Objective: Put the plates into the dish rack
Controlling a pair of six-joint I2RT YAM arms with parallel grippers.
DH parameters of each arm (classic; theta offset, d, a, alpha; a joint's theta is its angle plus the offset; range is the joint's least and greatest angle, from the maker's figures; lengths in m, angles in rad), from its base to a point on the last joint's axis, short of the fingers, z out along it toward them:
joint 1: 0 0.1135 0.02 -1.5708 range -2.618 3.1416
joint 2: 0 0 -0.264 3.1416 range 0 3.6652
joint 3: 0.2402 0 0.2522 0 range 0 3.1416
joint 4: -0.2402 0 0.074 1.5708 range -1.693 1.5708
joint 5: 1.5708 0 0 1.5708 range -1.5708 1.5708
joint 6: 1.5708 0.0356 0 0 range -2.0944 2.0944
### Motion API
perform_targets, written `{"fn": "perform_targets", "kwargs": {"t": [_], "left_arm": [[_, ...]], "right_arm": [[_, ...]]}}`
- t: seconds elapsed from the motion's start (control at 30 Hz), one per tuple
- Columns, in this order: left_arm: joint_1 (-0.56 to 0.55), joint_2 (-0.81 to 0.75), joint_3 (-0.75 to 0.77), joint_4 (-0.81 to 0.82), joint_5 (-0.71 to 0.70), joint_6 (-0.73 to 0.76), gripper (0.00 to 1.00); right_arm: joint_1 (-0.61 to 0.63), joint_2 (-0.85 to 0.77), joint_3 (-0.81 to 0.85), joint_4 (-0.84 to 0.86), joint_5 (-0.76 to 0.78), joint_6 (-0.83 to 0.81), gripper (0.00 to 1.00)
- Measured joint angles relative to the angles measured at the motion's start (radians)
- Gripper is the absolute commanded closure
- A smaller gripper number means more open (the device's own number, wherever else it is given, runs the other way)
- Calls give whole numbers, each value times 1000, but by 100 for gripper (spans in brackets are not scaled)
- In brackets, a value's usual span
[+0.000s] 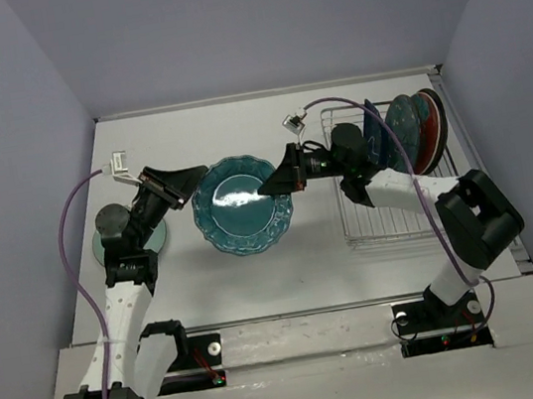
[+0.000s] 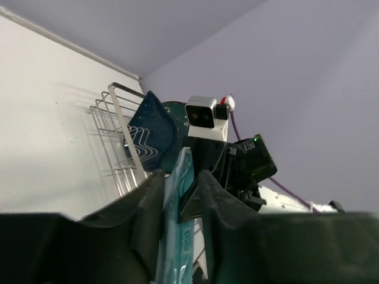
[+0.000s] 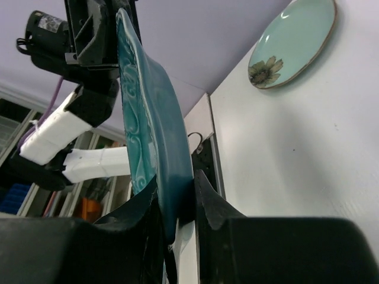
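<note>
Bench (image 1: 262, 301) carries rack (image 1: 381, 227) at right, several plates (image 1: 414, 127) upright at its far end. Teal plate (image 1: 242, 205) mid-bench, left of rack. Mint plate (image 1: 157, 238) flat under my left arm. My right end effector (image 1: 270, 187) is clenched on the teal plate's right rim. My left end effector (image 1: 187, 186) straddles its left rim, grip unclear.

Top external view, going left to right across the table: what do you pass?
pale mint plate → left gripper → scalloped teal plate → right gripper → dish rack
</note>
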Motion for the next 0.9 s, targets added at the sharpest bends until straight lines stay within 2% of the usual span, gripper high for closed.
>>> {"fn": "perform_targets", "kwargs": {"t": [0.07,0.1,0.13,0.3,0.4,0.53,0.63,0.77,0.9], "left_arm": [[-3,1,34,-71,-10,42,18],[-5,-2,64,-120,-21,78,6],[-6,-5,112,-183,-41,125,1],[-8,-98,308,-422,-197,359,1],[-8,-199,343,-497,-271,479,1],[-9,-285,333,-552,-290,582,1],[-14,-294,267,-582,-307,639,1],[-25,-293,166,-679,-340,697,1],[-45,-273,163,-717,-351,730,1]], "right_arm": [[3,-25,-1,-60,31,-42,93],[5,-42,-1,-101,52,-62,93],[5,-67,-7,-152,74,-85,93],[-46,-209,-51,-326,182,-163,93],[-135,-327,-58,-448,267,-220,93],[-180,-455,-27,-667,522,-367,93],[-193,-513,41,-849,742,-497,93],[-193,-515,119,-991,969,-608,93],[-195,-484,179,-1095,1182,-711,93]]}}
